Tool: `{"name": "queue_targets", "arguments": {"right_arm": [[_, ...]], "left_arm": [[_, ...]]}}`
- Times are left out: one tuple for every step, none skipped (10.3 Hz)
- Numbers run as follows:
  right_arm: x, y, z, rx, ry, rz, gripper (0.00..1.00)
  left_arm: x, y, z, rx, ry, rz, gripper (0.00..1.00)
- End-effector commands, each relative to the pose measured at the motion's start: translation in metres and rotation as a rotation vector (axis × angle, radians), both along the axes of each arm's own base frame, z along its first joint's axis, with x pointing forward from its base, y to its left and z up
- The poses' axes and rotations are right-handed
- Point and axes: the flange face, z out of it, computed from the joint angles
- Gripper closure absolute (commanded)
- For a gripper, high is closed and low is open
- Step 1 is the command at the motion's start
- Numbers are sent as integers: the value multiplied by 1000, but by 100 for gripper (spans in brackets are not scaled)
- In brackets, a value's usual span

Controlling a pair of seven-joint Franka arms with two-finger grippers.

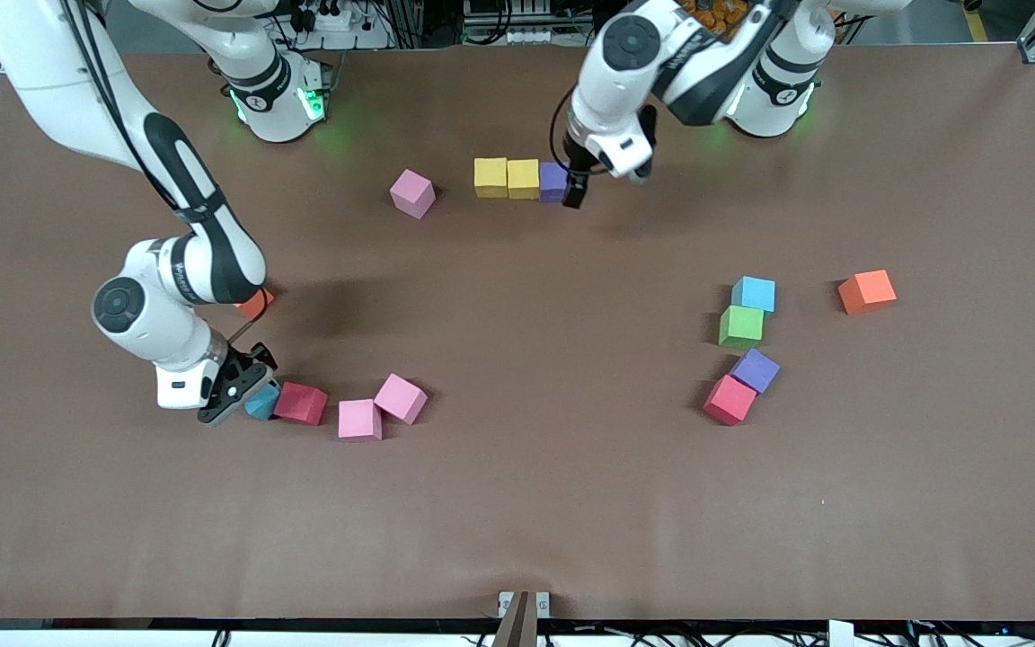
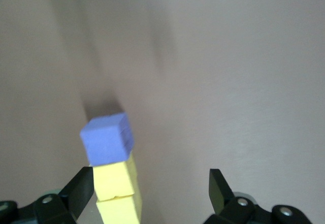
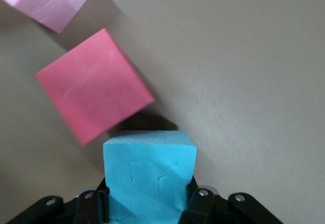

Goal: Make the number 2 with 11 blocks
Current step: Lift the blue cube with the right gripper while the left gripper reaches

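My right gripper [image 1: 239, 393] is shut on a light blue cube [image 1: 262, 402] at table level; the cube fills the right wrist view [image 3: 150, 176] between the fingers. A red cube [image 1: 300, 403] lies right beside it, also in the right wrist view [image 3: 94, 99]. Two yellow cubes [image 1: 490, 177] [image 1: 523, 178] and a purple cube [image 1: 553, 181] form a straight row near the robots. My left gripper [image 1: 576, 189] is open, high over the row's purple end. In the left wrist view [image 2: 151, 186] the purple cube [image 2: 106, 138] and yellow cubes [image 2: 116, 178] lie by one finger. No digit 2 is in view.
Two pink cubes [image 1: 359, 419] [image 1: 401, 398] lie beside the red one, a third [image 1: 412, 193] near the row. An orange cube [image 1: 254, 304] peeks from under the right arm. Toward the left arm's end lie light blue [image 1: 754, 294], green [image 1: 740, 326], purple [image 1: 756, 369], red [image 1: 729, 400] and orange [image 1: 866, 291] cubes.
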Motion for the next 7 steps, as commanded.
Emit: {"name": "queue_targets", "arguments": {"right_arm": [[-14,-7,64,35,55,-4,64],[-20,3,77,57,86,-20,63],[-22,19,84,83,100,-66,63],[-25,42,93,93,97,-113,64],[-29,69,102,102,102,-185,64],[-36,101,109,112,110,-258,64],[-44,133,113,119,121,-320,64]], "left_arm": [[64,56,47,-9,-43,-141,0],[84,78,53,-22,-63,-235,0],[99,101,53,-34,-83,-337,0],[111,121,52,-39,-105,-443,0],[124,141,51,-16,-127,-550,0],[132,152,46,22,-136,-670,0],[145,161,41,41,-139,-752,0]]}}
